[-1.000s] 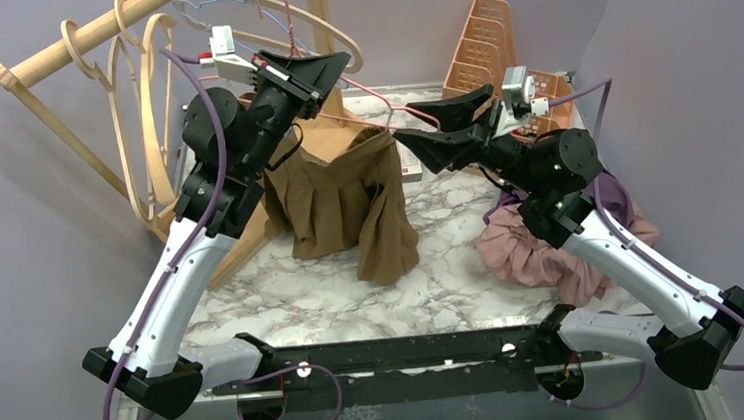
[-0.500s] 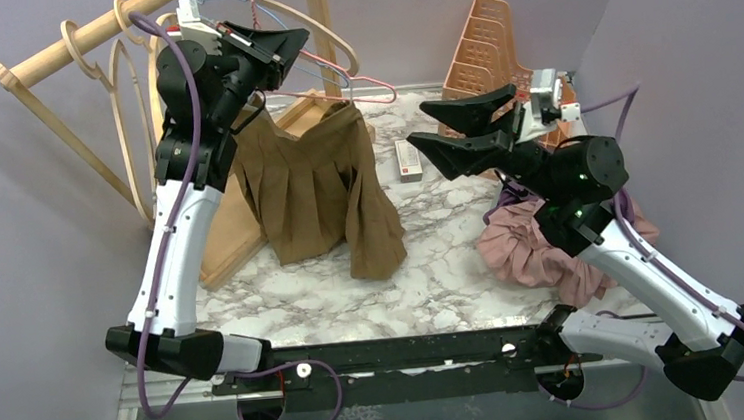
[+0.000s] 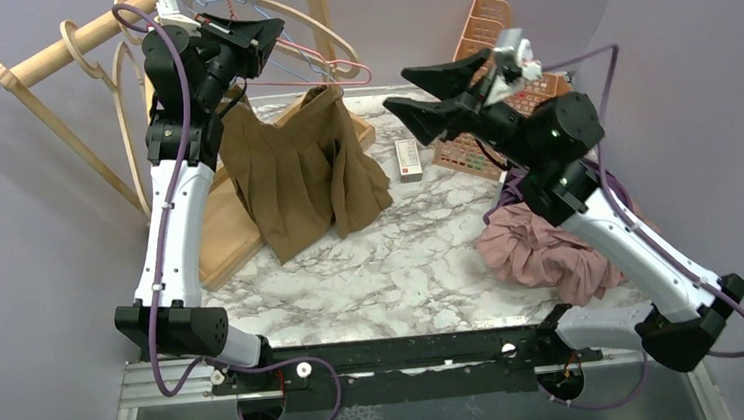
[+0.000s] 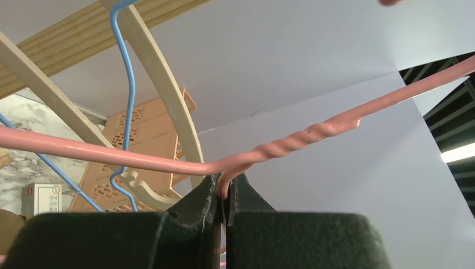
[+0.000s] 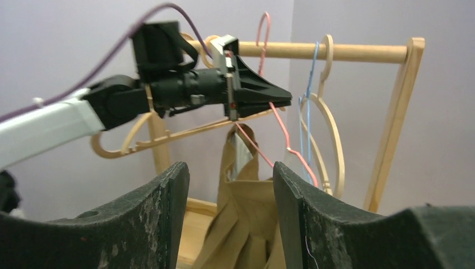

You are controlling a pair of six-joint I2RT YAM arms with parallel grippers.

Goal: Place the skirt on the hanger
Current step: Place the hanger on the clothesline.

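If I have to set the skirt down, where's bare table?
Best open marble: centre-front, bordered by the brown skirt, the pink clothes pile and the arm base rail. Crowded: back left around the wooden rack, and back right by the small box, orange trays and right gripper.
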